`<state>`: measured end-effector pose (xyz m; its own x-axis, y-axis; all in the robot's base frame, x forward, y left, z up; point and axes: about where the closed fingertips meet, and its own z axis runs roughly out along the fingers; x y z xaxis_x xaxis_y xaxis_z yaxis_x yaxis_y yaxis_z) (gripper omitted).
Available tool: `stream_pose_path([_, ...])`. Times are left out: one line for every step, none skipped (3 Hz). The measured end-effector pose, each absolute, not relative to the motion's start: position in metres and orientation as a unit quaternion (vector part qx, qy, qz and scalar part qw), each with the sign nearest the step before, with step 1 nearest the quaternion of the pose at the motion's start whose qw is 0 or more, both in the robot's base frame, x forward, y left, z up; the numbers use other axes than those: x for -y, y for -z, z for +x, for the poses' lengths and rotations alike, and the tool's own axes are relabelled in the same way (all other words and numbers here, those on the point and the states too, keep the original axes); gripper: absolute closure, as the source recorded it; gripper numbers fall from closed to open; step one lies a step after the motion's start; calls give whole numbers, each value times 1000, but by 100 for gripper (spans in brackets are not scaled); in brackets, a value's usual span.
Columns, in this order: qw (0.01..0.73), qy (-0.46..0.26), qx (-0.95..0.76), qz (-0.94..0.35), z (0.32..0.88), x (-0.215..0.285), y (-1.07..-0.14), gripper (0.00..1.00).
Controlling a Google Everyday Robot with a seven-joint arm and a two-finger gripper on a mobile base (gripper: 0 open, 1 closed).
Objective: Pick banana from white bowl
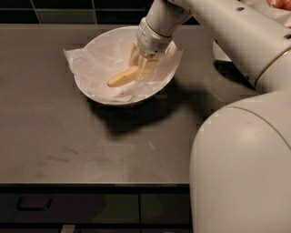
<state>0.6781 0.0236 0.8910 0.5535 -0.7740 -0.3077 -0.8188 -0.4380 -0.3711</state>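
The white bowl (93, 88), lined with crinkled white paper, sits on the dark counter at the upper middle of the camera view. The pale-yellow banana (121, 78) lies tilted inside it, its left end pointing left and down. My gripper (141, 72) reaches down into the bowl from the upper right. Its fingers (147, 68) are closed on the banana's right end, which they hide. The banana's free end sits slightly above the paper.
My white arm and base (241, 159) fill the right side of the view. A second paper-lined bowl with red strawberries (278, 3) shows only as a sliver at the top right, behind the arm. The counter's front edge (91, 184) runs along the bottom.
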Motion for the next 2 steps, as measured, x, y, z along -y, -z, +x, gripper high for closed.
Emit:
stream_pose_path([278,-9,-477,-834,680,-12,-914,100])
stream_pose_path([314,-4,-475,-822,671,-3,-931,100])
